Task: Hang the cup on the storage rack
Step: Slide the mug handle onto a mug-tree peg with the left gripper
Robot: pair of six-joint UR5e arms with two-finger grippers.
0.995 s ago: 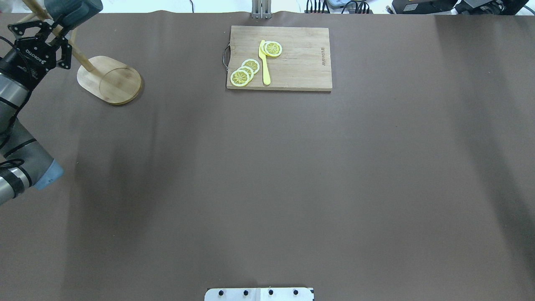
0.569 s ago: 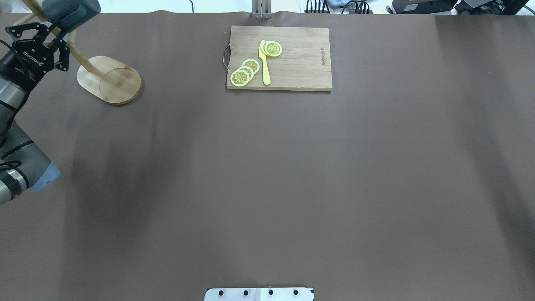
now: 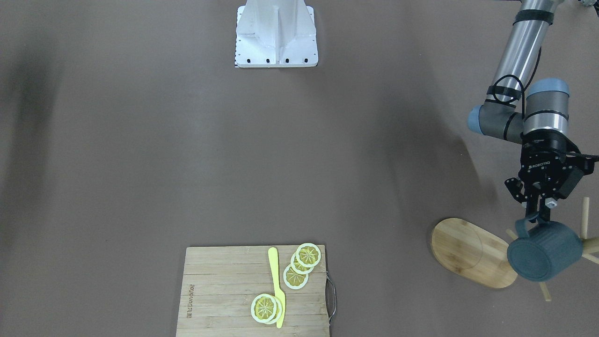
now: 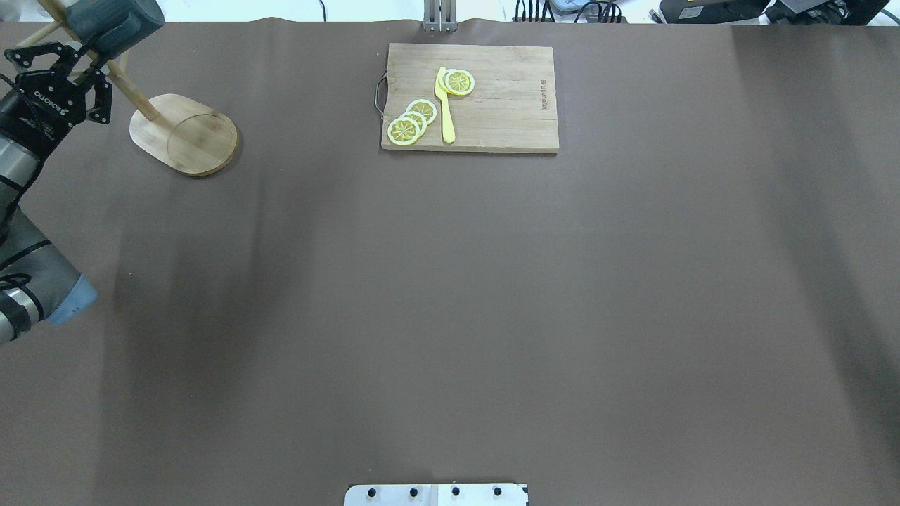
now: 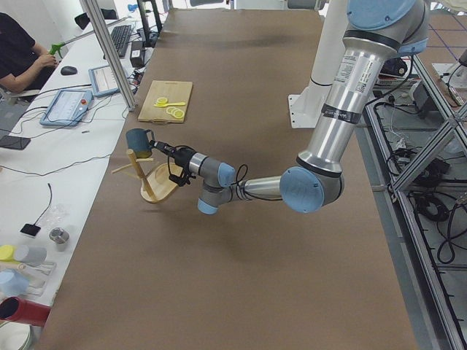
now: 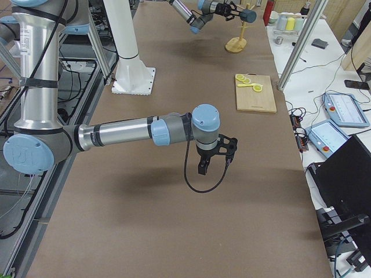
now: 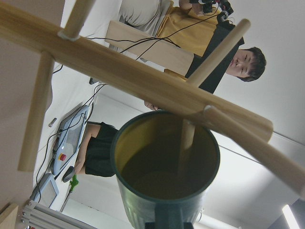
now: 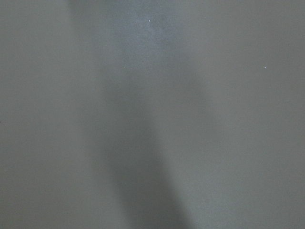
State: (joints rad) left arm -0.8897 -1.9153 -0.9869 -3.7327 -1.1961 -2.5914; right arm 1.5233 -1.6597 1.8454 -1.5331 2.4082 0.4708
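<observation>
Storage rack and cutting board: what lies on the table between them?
Nothing; in the overhead view the table between storage rack and cutting board is bare.

Matt blue-grey cup (image 3: 545,256), pale smooth wooden storage rack (image 3: 463,248); matt brown table cover (image 3: 187,164)

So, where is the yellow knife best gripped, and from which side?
Grip the yellow knife by its rounded end nearest the robot, from above, jaws across its width: it lies flat, and a lemon slice crowds the far end.
</observation>
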